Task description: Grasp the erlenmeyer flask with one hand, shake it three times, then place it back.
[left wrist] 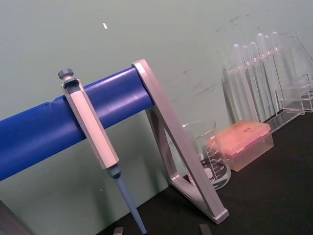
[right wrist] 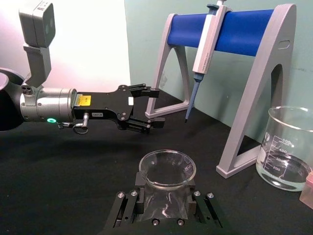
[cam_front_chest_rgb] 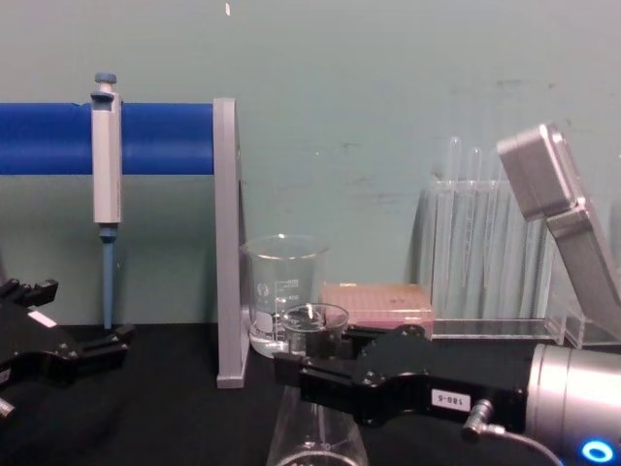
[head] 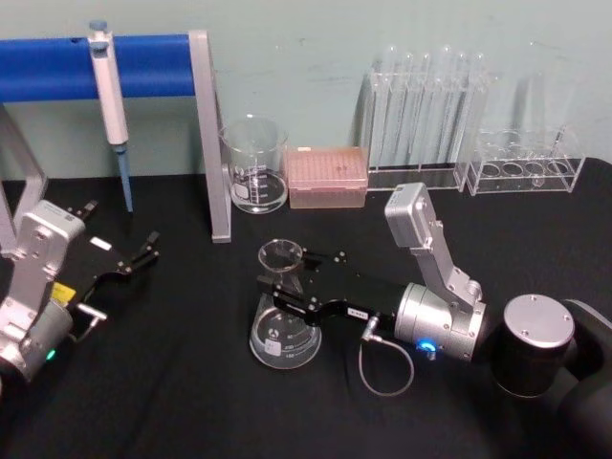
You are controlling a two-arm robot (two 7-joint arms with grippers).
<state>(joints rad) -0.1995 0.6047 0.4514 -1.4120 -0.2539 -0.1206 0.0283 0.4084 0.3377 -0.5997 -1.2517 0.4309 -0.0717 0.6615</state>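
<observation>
The right arm is stretched across the table from the right side, and its silver-grey cylindrical wrist (head: 435, 323) is held nearly level, low above the surface. A grey camera block is carried on a bracket above this wrist. The right gripper (head: 284, 284) is pointed toward the left, and its two black fingers are set on both sides of the neck of the erlenmeyer flask (head: 284, 330), pressed against the glass. The left arm is kept at the left edge of the table. The left gripper (head: 145, 251) is pointed forward and to the right, with its fingers spread apart and nothing between them.
</observation>
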